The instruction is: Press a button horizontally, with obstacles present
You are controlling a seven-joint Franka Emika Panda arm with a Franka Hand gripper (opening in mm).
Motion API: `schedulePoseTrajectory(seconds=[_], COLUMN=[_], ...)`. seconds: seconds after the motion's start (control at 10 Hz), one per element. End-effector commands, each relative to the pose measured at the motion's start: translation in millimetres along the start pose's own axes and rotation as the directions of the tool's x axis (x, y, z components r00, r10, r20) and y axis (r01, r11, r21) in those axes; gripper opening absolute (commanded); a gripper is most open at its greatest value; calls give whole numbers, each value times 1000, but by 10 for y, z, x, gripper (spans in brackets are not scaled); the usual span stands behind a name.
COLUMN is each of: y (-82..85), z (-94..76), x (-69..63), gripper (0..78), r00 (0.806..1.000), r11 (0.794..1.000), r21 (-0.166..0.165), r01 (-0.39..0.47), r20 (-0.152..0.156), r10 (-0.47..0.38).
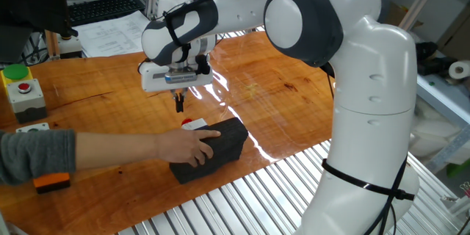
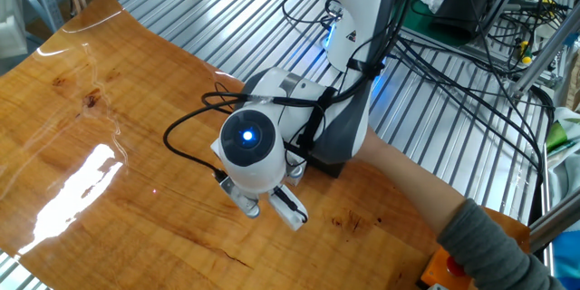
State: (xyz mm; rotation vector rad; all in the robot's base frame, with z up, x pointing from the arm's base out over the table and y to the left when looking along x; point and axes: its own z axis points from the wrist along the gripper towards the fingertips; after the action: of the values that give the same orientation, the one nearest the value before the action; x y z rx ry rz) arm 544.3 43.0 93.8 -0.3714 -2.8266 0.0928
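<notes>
One fixed view: red button (image 1: 192, 123) half hidden behind dark block (image 1: 211, 150) near table's (image 1: 279, 95) front edge, person's hand (image 1: 189, 146) pressing block. Gripper (image 1: 178, 103) hanging above, well apart; finger gap unreadable. Other fixed view: arm covering both. Glossy wood, metal slats around.

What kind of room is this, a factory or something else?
Most likely a robotics research lab, not a factory. A white robot arm stands at a wooden tabletop, with a keyboard and papers behind it, loose cables over metal flooring, and a person's hand resting on a dark block.
</notes>
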Motion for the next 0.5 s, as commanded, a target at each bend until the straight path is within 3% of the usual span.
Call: schedulePoseTrajectory(seconds=[0.1,0.5], y=[-26,-41], z=[8,39], x=[35,51], gripper=[0,0], r00=[1000,1000], r11=[1000,1000], r21=[4,6], r01=[9,14], r20=[10,12], r10=[-9,-14])
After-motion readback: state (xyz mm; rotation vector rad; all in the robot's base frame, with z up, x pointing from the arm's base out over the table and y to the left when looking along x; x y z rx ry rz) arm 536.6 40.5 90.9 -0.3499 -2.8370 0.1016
